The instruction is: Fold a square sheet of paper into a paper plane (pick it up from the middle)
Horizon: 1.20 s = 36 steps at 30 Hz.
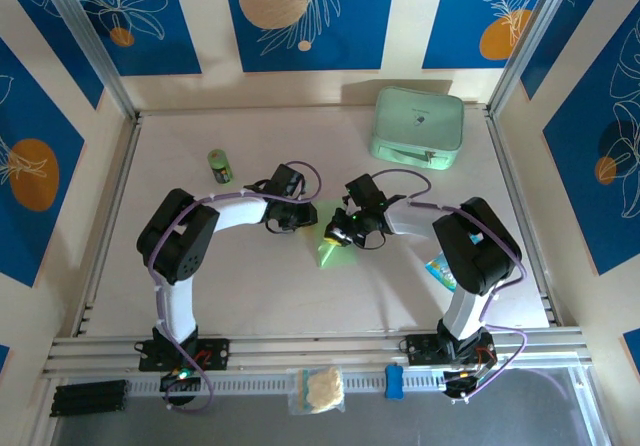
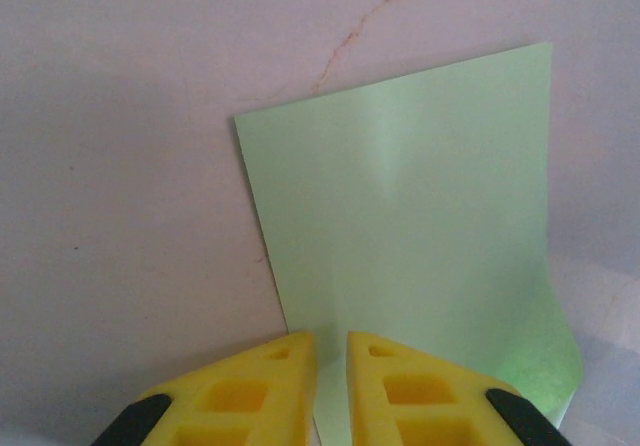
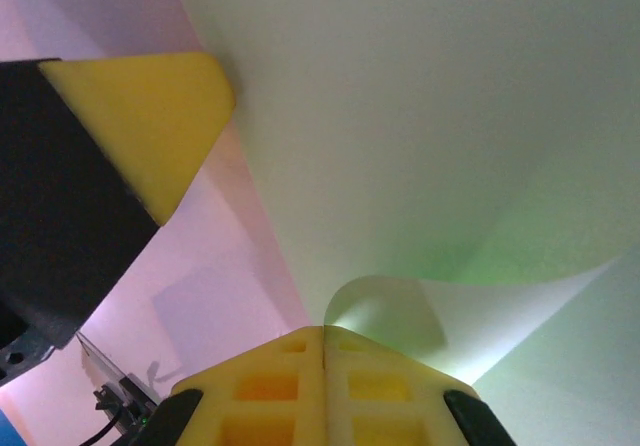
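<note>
The square sheet of paper, pale green, lies mid-table between my two grippers. In the left wrist view the paper is flat on the table and curls up at its near right corner. My left gripper sits low over the sheet's near edge, its yellow fingers a narrow slit apart with paper showing through the gap. My right gripper is shut on a curled-up edge of the paper. One left finger stands at the sheet's edge. From above, the left gripper and right gripper almost meet.
A mint-green case stands at the back right. A small green bottle is at the back left. A small printed packet lies by the right arm. A bag and a blue item rest on the front rail.
</note>
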Each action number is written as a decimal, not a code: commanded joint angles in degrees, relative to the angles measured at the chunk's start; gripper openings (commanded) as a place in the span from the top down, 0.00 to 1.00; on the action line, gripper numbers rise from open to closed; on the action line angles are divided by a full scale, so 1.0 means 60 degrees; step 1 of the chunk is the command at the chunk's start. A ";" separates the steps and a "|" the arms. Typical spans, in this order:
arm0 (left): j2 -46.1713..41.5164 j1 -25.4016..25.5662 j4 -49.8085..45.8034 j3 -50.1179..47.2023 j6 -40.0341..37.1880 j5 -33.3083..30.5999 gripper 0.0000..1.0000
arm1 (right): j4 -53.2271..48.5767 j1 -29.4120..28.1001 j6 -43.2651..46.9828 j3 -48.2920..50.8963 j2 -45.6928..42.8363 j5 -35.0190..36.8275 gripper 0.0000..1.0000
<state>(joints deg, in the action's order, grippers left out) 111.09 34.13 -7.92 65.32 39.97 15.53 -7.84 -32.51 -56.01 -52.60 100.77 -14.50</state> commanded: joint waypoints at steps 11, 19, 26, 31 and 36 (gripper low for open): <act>0.0367 -0.0045 -0.0313 -0.0189 -0.0098 0.0001 0.81 | 0.0138 -0.0195 -0.0316 -0.0228 0.0329 0.0470 1.00; 0.0381 -0.0045 -0.0304 -0.0206 -0.0084 -0.0003 0.81 | 0.0450 -0.0202 -0.0510 -0.0023 0.0303 0.0719 1.00; 0.0388 -0.0041 -0.0320 -0.0201 -0.0083 0.0004 0.81 | 0.0499 -0.0193 -0.0531 -0.0037 0.0376 0.0718 1.00; 0.0378 -0.0035 -0.0315 -0.0193 -0.0084 0.0019 0.81 | 0.0397 -0.0199 -0.0498 -0.0052 0.0420 0.0744 1.00; 0.0365 -0.0038 -0.0316 -0.0200 -0.0084 0.0004 0.81 | 0.0260 -0.0208 -0.0468 -0.0008 0.0403 0.0854 1.00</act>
<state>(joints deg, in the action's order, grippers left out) 111.13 34.13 -7.86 65.30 39.97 15.55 -5.17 -33.39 -58.59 -52.64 102.24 -10.28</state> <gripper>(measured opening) 0.185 0.048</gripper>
